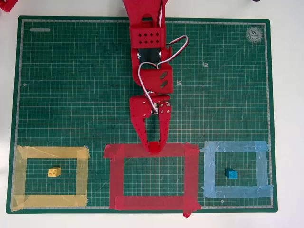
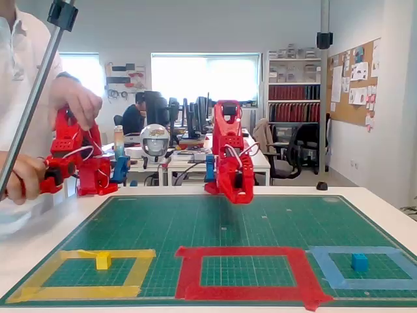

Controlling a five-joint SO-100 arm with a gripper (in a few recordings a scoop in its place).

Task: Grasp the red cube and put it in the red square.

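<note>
The red cube [image 1: 154, 147] seems to sit between the tips of the fingers [image 1: 163, 126]. It is red against red, so I judge this from the small block at the tips and because no red cube lies on the green mat [image 1: 71, 95]. The fingers are closed around it.

In the overhead view the cube is over the far strip of the red square [image 1: 192, 175], which lies in the middle of the mat's near edge. In the fixed view the fingers [image 2: 238, 192] hang well above the mat.

The step in hand is the carry. I think the next move calls for a little more reach toward the near edge, then lowering into the bare inside of the frame before releasing.
</note>
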